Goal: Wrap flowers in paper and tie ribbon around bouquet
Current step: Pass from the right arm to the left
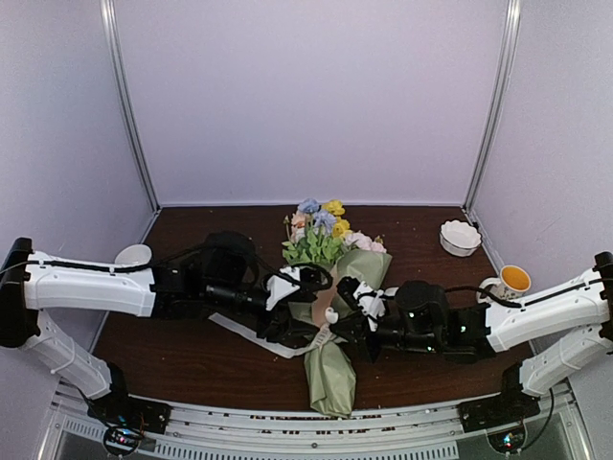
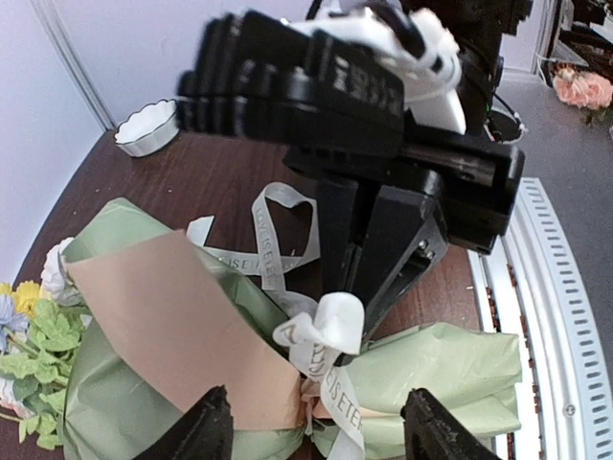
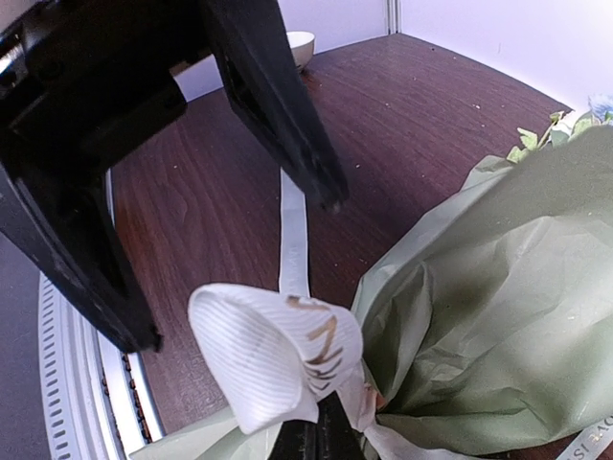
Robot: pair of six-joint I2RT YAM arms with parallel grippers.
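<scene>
The wrapping looks done. The bouquet (image 1: 332, 376) lies at the middle of the table (image 1: 192, 359) in the top view, with its narrow tail toward the bottom edge and the flowers (image 1: 321, 225) fanning out just above centre in blue, yellow, pink and white over leafy green.

The paper (image 3: 498, 278) is matte and softly creased. It is sage green outside, with one stiff tan flap folded over at the lower left of the left wrist view. The ribbon (image 3: 273, 350) is at the bouquet's waist. It is cream and finely ribbed with dark lettering, and one tail runs flat across the dark wood toward the top of the right wrist view.

The tie seems to be the step in hand. The right gripper (image 3: 314, 436) is pressed together on a puffed loop of ribbon at the bottom centre of its own view. The left gripper (image 2: 318, 414) is spread wide above the waist with nothing between its fingers — whether a knot sits under that loop, I can't tell. What's left, I'd say, is cinching the bow and letting go.
</scene>
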